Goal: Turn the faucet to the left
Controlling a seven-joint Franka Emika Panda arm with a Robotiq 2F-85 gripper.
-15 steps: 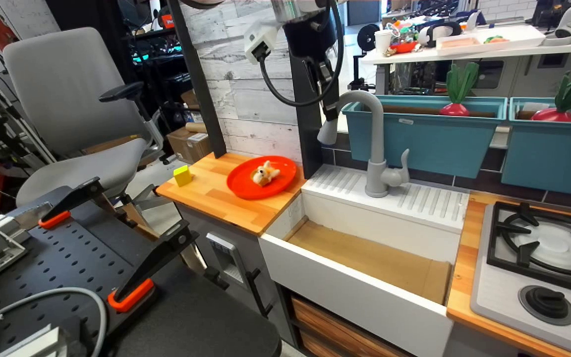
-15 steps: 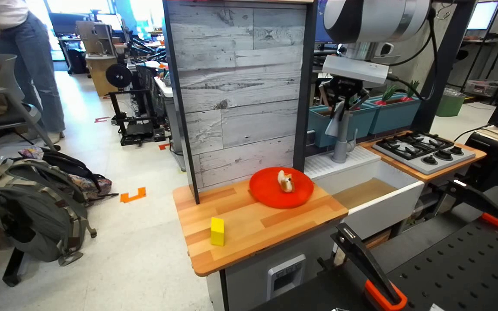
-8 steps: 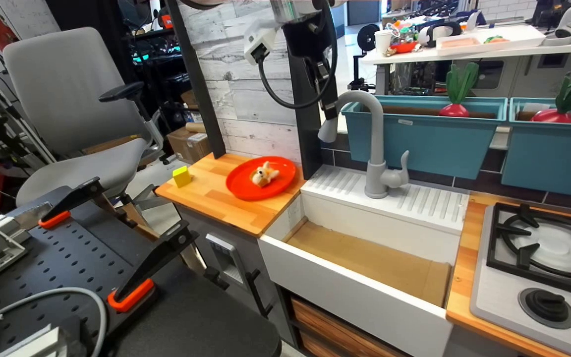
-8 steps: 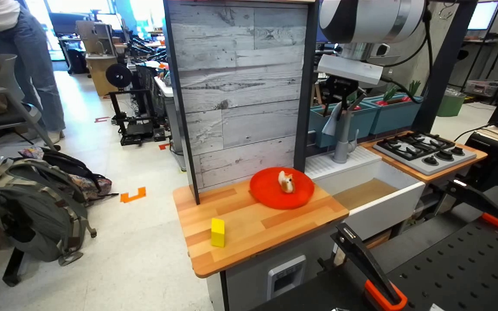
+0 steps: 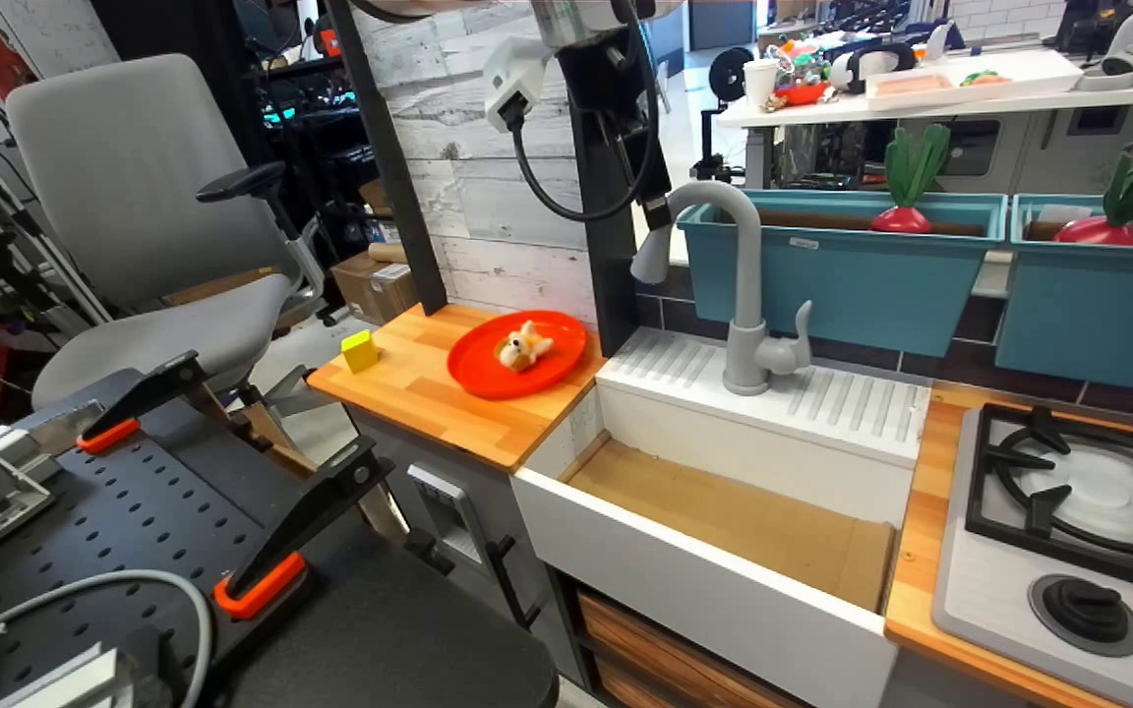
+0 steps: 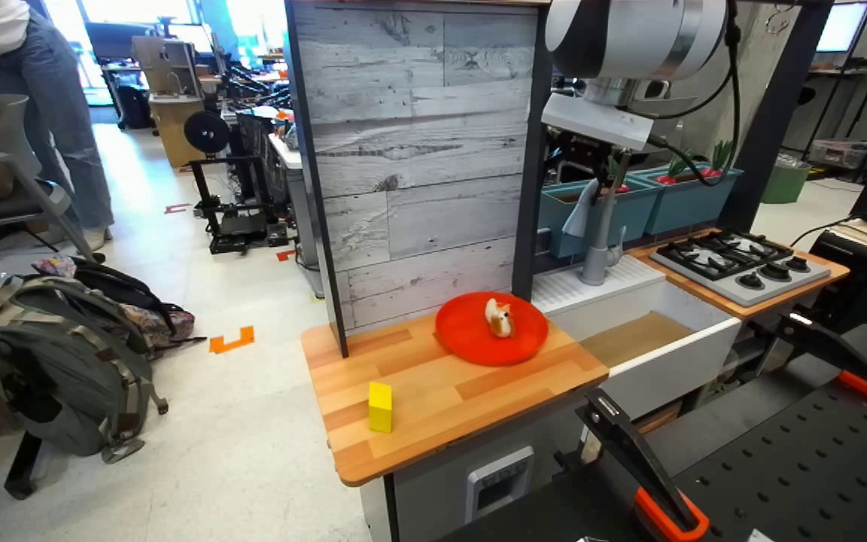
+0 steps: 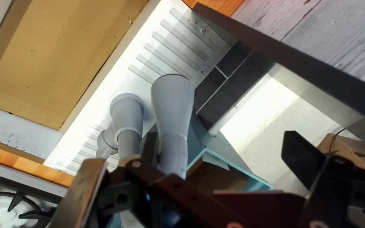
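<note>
The matte grey faucet (image 5: 748, 265) rises from the ledge behind the sink, its arched spout facing the left of an exterior view, side lever on the right. My gripper (image 7: 219, 141) stands open at the spout. In the wrist view, the faucet's spout head (image 7: 172, 104) lies inside the gap, close against the left finger (image 7: 150, 144); whether they touch I cannot tell. The right finger (image 7: 299, 152) stands well apart from the spout. In an exterior view, the gripper's lower end partly covers the faucet (image 6: 597, 252).
The white sink (image 5: 714, 600) lies below the faucet. A dark post (image 5: 616, 285) and a teal planter (image 5: 852, 285) stand close to the spout. On the wooden counter are a red plate (image 5: 478, 369) bearing a small plush toy and a yellow block (image 5: 360, 351). A stove (image 5: 970, 560) is beside the sink.
The jaws have spread from shut to open. My arm has shifted slightly to the left in both exterior views. The faucet shows no clear movement.
</note>
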